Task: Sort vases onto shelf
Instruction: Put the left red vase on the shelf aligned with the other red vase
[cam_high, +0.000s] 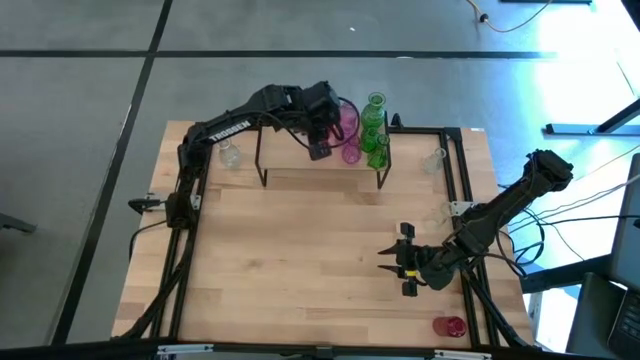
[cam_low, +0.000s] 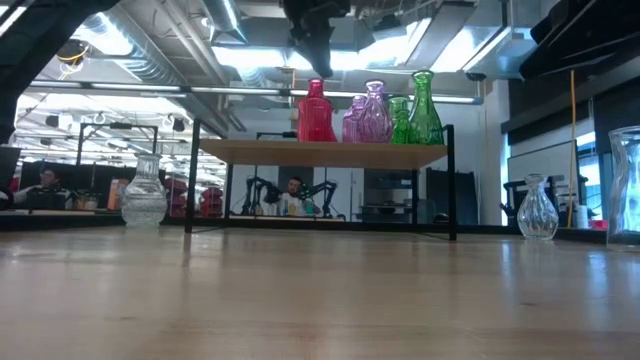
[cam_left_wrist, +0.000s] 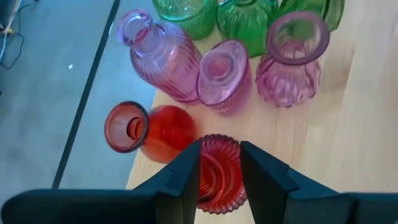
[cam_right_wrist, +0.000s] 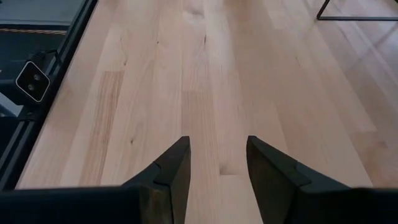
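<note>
The shelf (cam_high: 290, 160) (cam_low: 320, 153) stands at the table's far middle. On its board stand several vases: three pink ones (cam_left_wrist: 224, 74), green ones (cam_left_wrist: 249, 18) and two red ones, one smooth (cam_left_wrist: 143, 127) and one ribbed (cam_left_wrist: 217, 180). My left gripper (cam_left_wrist: 221, 148) (cam_low: 316, 65) is open and points down just above the ribbed red vase (cam_low: 315, 110), with a finger to either side of its mouth. My right gripper (cam_right_wrist: 217, 142) (cam_high: 403, 258) is open and hovers over bare wood near the table's right side.
Clear vases stand on the table: one left of the shelf (cam_high: 230, 155) (cam_low: 145, 195), others right of it (cam_high: 435, 160) (cam_low: 537, 210). A red vase (cam_high: 450, 325) stands by the near right corner. The shelf's thin black legs (cam_high: 262, 165) reach down to the table.
</note>
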